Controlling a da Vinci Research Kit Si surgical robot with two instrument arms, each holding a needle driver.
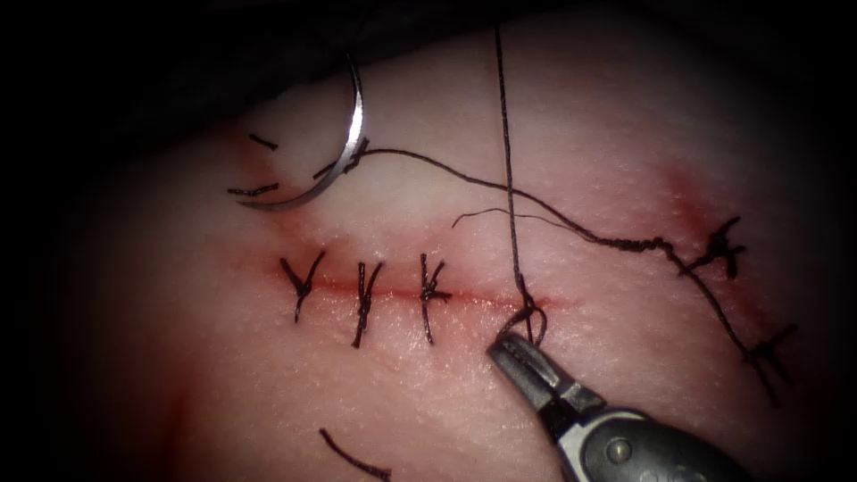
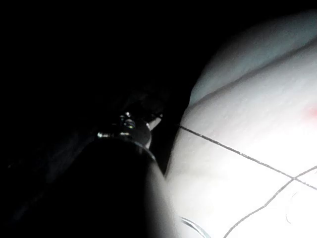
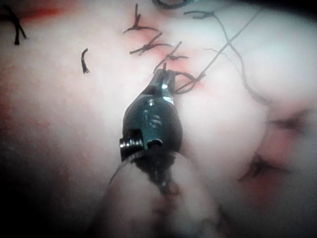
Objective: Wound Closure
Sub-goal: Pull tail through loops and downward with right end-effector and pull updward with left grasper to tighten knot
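Needle [image 1: 344,153] is hanging by its thread over the tissue [image 1: 446,402], up left of the cut [image 1: 393,290]. Right tool [image 1: 509,350] is pinching the thread loop beside the cut, jaws pressed together.

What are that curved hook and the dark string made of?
The curved silver needle, hanging over the pale tissue, looks like polished metal: it glints. The dark thread looks like matte braided fibre. The right end effector grips it at the cut.
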